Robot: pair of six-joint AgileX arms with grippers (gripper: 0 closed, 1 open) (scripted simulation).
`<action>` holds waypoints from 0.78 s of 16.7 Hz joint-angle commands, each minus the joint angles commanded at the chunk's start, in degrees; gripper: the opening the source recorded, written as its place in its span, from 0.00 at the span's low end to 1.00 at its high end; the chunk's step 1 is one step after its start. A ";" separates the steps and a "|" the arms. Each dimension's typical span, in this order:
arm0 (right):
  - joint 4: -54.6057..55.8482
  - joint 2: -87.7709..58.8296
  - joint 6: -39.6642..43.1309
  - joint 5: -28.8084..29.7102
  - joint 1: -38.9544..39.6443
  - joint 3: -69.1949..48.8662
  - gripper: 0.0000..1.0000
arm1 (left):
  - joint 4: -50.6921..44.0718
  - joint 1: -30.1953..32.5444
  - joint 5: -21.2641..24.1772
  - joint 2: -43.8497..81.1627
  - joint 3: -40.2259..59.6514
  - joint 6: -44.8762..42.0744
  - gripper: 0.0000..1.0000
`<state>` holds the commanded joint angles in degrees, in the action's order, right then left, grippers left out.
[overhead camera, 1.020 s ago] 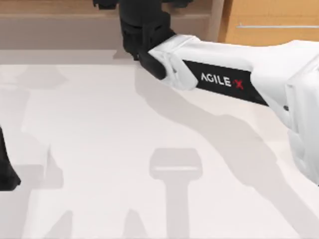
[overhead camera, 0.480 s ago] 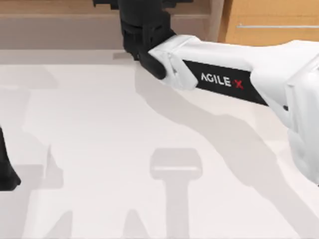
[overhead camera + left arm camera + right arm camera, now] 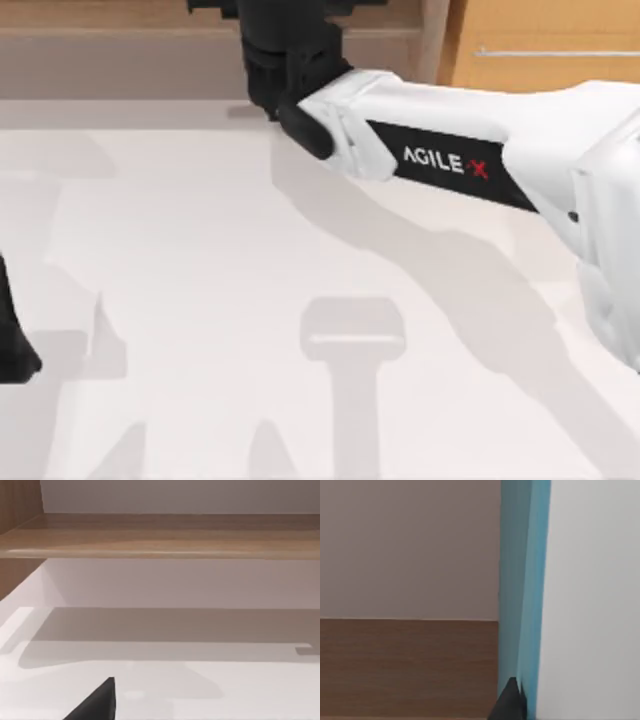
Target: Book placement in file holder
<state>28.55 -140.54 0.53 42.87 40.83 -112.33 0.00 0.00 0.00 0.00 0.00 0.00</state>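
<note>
Now the big white counter [image 3: 200,300] fills most of the top view, bare and pale with soft grey shadows lying across it. Behind it runs a brown wooden shelf [image 3: 160,535] along a plain wall, and a wooden cupboard [image 3: 545,45] stands at the far right. My right arm [image 3: 450,150] is the next biggest thing; it reaches from the right side across to the far edge of the counter, with its dark wrist up near the shelf. I think it is stretched out that way to carry the book toward the back. The right gripper [image 3: 512,700] shows as a dark tip right against the book [image 3: 580,600], which stands upright and very close in the right wrist view, white with a teal-blue strip on one edge. The jaws seem to be closed on the book, holding it tall so it can slide in. The left arm [image 3: 12,335] waits at the left edge, and I cannot tell how its jaws stand.
</note>
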 joint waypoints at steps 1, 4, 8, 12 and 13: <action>0.00 0.00 0.00 0.00 0.00 0.00 0.00 | 0.00 0.00 0.00 0.00 0.00 0.00 1.00; -0.67 0.31 -0.09 -0.06 0.24 -0.43 0.00 | 0.00 0.00 0.00 0.00 0.00 0.00 1.00; -2.75 1.01 -0.10 -0.04 0.20 -1.82 0.00 | 0.00 0.00 0.00 0.00 0.00 0.00 1.00; -2.64 0.75 -0.18 -0.05 0.21 -1.64 0.00 | 0.00 0.00 0.00 0.00 0.00 0.00 1.00; -2.65 0.78 -0.22 -0.05 0.23 -1.63 0.00 | 0.00 0.00 0.00 0.00 0.00 0.00 1.00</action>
<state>25.89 -139.76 0.31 42.82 41.06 -113.96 0.00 0.00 0.00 0.00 0.00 0.00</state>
